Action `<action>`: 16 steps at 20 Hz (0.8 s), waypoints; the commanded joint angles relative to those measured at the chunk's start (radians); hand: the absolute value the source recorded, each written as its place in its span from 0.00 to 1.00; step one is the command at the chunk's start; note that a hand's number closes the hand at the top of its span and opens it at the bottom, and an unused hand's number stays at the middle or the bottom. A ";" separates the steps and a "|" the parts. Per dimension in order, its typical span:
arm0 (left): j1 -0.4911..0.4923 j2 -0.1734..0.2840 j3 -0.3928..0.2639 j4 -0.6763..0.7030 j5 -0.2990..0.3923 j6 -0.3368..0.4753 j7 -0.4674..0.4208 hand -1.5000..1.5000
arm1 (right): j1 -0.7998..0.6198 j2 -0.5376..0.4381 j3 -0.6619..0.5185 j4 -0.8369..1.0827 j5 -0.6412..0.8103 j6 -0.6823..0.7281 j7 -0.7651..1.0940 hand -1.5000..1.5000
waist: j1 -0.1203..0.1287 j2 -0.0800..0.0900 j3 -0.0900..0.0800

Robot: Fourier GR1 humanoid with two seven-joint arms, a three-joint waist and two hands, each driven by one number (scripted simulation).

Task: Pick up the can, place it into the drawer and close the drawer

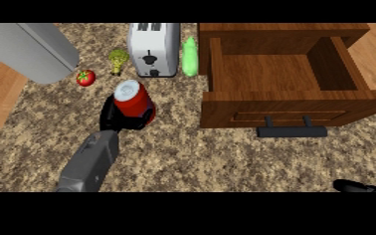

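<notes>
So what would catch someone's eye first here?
Probably the red can left of centre on the counter, with the left hand curled round it. Next, the open wooden drawer at the right, with nothing showing in it. A toaster stands behind the can.

Can [132,98]: red body, pale silver-white top, tilted with its top toward the far side of the table, black fingers of the left hand [112,115] curled round its lower part. Sits left of the drawer, well apart from it. Drawer [283,74]: brown wood, pulled open, inside bare wood, dark bar handle [291,131] on its front panel, facing the near edge. Can is outside the drawer.
</notes>
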 commanded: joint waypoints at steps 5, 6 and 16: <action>-0.075 -0.058 -0.054 -0.126 0.006 0.062 0.140 1.00 | -0.032 -0.020 -0.017 -0.054 -0.010 -0.024 0.079 0.00 | 0.009 -0.005 0.001; -0.091 -0.072 -0.087 -0.150 0.033 0.076 0.177 1.00 | 0.038 0.002 -0.023 -0.011 -0.002 0.020 -0.035 0.00 | 0.009 -0.007 0.001; -0.248 -0.074 -0.205 -0.456 0.095 0.183 0.538 1.00 | 0.047 0.017 -0.016 -0.036 0.000 0.008 -0.010 0.00 | 0.009 -0.011 0.002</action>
